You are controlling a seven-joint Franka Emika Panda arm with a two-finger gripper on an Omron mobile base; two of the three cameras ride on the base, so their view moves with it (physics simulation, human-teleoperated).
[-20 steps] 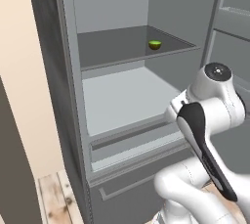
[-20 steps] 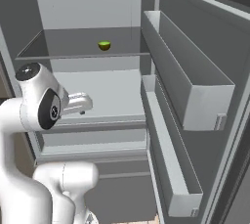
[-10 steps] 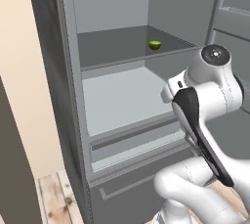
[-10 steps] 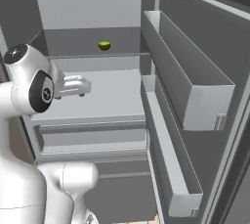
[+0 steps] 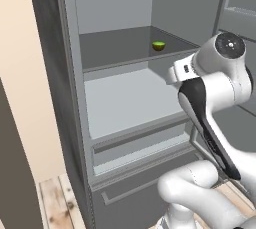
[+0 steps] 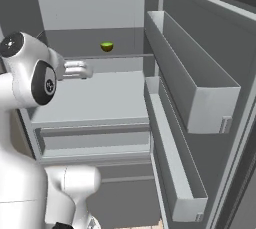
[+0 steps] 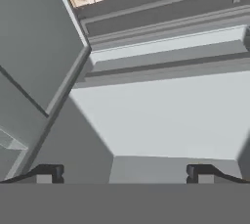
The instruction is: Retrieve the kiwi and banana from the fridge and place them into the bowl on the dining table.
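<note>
While the kiwi sits near the front of the fridge shelf, the end effector hangs below it, fingers spread and empty. This looks like the reach for the kiwi. Next it should rise and push inward.

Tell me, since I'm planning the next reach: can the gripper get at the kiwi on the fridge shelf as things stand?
Probably yes. The fridge door stands open, the kiwi lies alone on its shelf, and the open gripper sits just below and in front of that shelf with nothing between; it must rise first.

white arm raised, elbow bent; hand with fingers spread wide, holding nothing.
</note>
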